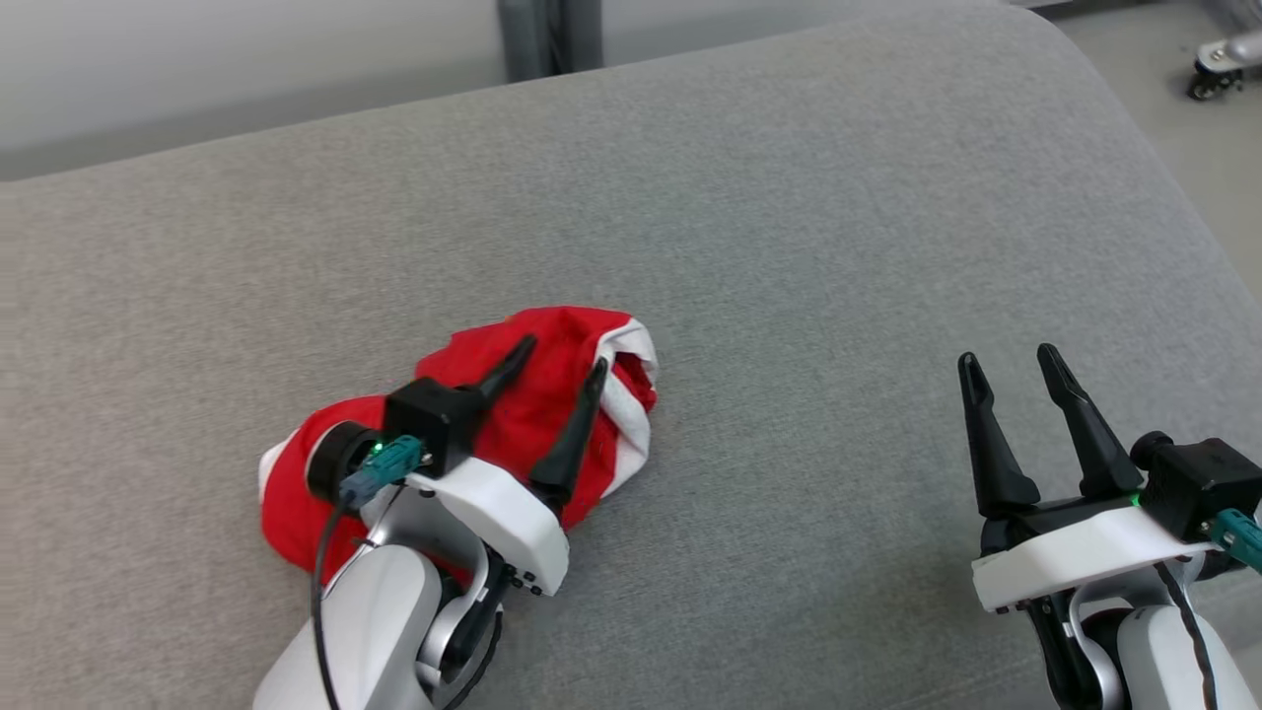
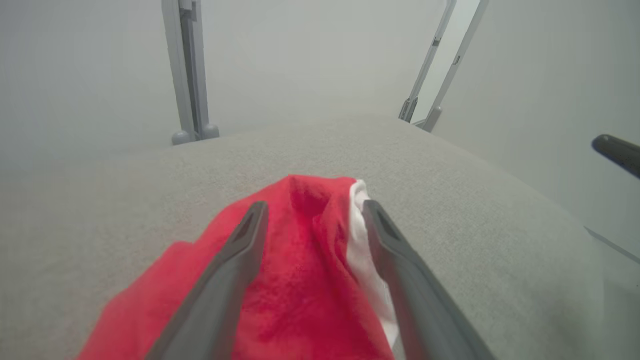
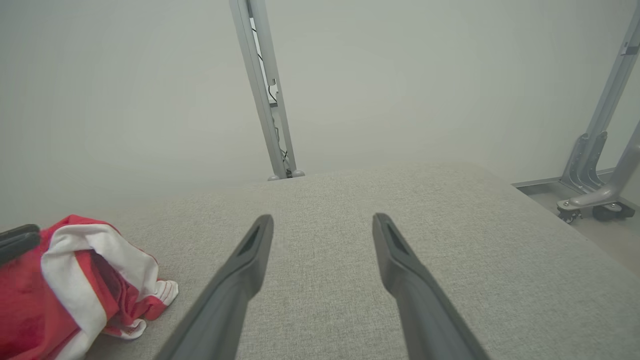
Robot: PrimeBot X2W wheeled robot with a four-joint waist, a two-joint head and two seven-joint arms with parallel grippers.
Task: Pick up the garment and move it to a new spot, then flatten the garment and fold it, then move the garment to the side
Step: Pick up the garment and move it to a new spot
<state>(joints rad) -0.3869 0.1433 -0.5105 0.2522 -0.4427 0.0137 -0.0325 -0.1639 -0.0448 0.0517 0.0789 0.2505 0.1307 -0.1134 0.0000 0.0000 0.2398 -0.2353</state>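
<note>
The garment [image 1: 537, 394] is red with white bands and lies crumpled in a heap on the grey cushion [image 1: 789, 227], left of centre. My left gripper [image 1: 562, 355] hovers right over the heap, open, its two fingers spread above the cloth with nothing pinched between them. In the left wrist view the garment [image 2: 300, 280] fills the gap between the open fingers [image 2: 240, 250]. My right gripper [image 1: 1011, 363] stands open over bare cushion at the lower right, well clear of the cloth. The right wrist view has the garment [image 3: 75, 280] at its lower left.
The cushion's rounded far edge and right corner drop off to a pale floor. Grey metal frame legs [image 3: 265, 90] stand behind it, and a wheeled base [image 1: 1218, 64] sits at the far right.
</note>
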